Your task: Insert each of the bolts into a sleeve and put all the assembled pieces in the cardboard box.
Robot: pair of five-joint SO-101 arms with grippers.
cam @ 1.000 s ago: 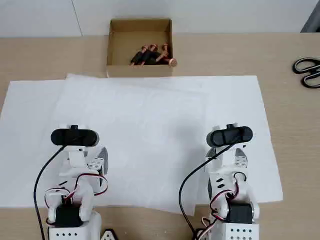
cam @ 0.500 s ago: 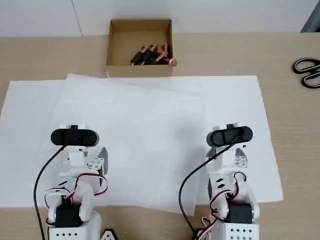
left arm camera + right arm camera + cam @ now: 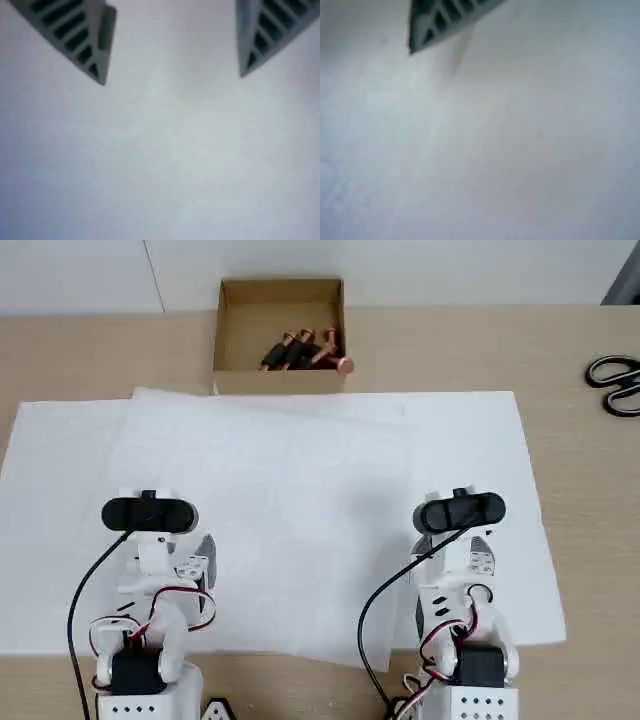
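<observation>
In the high view the cardboard box [image 3: 240, 330] is seen at 12 o'clock on the table [image 3: 80, 350], open at the top and set just beyond the far edge of the white paper [image 3: 300, 500] that is spread over the middle of the table. The assembled pieces [image 3: 303, 348], copper-coloured with dark sleeves, are heaped together inside the box toward its 5 o'clock corner, and 1 round copper head is laid against the near wall there. Their exact count cannot be told, since they overlap. A pair of scissors [image 3: 615, 383] is laid on the bare wood at 2 o'clock, well apart from the box and just off the paper. The 2 arms are folded back at the near edge, the left arm [image 3: 150, 580] at 7 o'clock and the right arm [image 3: 460, 580] at 5 o'clock. Both are placed over the paper and well apart from the box. In the left wrist view the left gripper [image 3: 172, 79] is shown spread wide, with plain paper seen beneath it. The right gripper [image 3: 480, 552] is likewise held close over the paper, but whether it is spread or pressed together cannot be told.
</observation>
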